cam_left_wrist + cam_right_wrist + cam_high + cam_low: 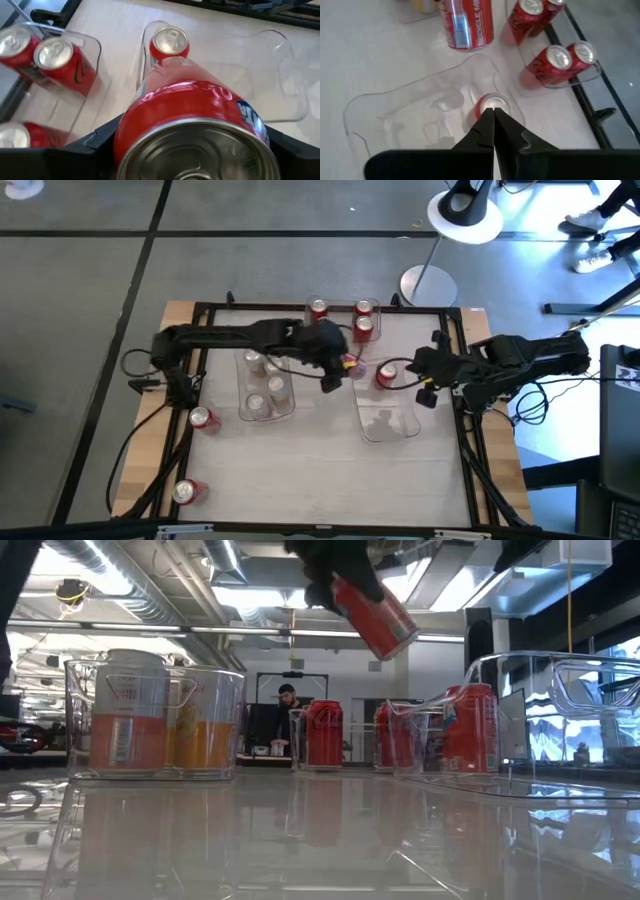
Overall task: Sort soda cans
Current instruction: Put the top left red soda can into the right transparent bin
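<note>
cans [267,385] in left bin [243,412], one can [386,376] seemingly in right bin [412,430]

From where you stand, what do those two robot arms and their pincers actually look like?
Both arms are black and jointed, with black cables looping alongside them. The left gripper shows a small yellow and pink spot. The right gripper has two dark, flat fingers that taper to a narrow tip.

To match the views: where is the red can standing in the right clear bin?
High view: can right of centre.
Low view: can at right.
Left wrist view: can near top.
Right wrist view: can at centre.
Shared landmark: its clear bin.
</note>
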